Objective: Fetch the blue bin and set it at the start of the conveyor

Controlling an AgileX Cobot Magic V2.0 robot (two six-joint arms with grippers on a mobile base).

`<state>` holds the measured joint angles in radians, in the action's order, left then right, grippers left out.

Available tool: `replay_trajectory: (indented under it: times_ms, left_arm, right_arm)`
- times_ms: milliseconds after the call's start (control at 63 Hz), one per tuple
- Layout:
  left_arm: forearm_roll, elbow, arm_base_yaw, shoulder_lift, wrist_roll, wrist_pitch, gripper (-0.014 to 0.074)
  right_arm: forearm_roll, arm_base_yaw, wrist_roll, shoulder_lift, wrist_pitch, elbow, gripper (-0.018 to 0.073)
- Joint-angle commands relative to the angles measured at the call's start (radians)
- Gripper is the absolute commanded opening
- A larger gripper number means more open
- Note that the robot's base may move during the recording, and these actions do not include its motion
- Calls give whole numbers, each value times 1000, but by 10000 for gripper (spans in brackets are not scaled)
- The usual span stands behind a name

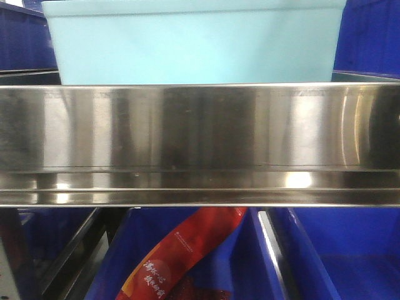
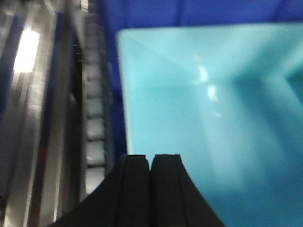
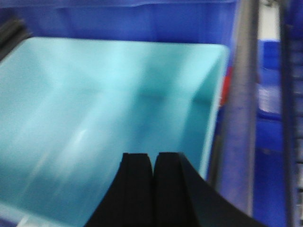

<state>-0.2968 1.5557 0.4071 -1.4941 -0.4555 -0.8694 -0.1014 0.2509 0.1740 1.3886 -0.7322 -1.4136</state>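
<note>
hovering above blue bin (image 2: 213,123), jaws closed

The light turquoise rectangular plastic tub (image 2: 213,118) fills the right side, seen from above. The left gripper (image 2: 151,160) hangs over it, black jaws pressed together. Blurred shiny steel rails (image 2: 33,118) run along the left.

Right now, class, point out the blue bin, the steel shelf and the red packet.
blue bin (image 1: 194,44): front view, its front wall.
steel shelf (image 1: 200,131): front view, its front face.
red packet (image 1: 181,256): front view, its middle.
</note>
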Motion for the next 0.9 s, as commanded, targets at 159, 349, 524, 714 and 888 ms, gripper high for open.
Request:
replay_trajectory:
  times_ms: [159, 349, 524, 714, 888]
  left_arm:
    - [-84, 101, 5, -86, -122, -7, -111]
    - [12, 162, -29, -154, -149, -39, -111]
    - [22, 162, -57, -179, -114, -85, -45]
    - [22, 164, -57, -205, -94, -82, 213]
    - [22, 173, -67, -241, -59, -91, 246]
  right_arm:
    - [202, 6, 211, 188, -219, -232, -141]
    - [263, 15, 211, 302, -342, -363, -141]
    - [265, 17, 211, 330, -316, -401, -134]
    - [270, 17, 209, 338, -334, -401, 198]
    - [260, 13, 209, 370, -358, -401, 298]
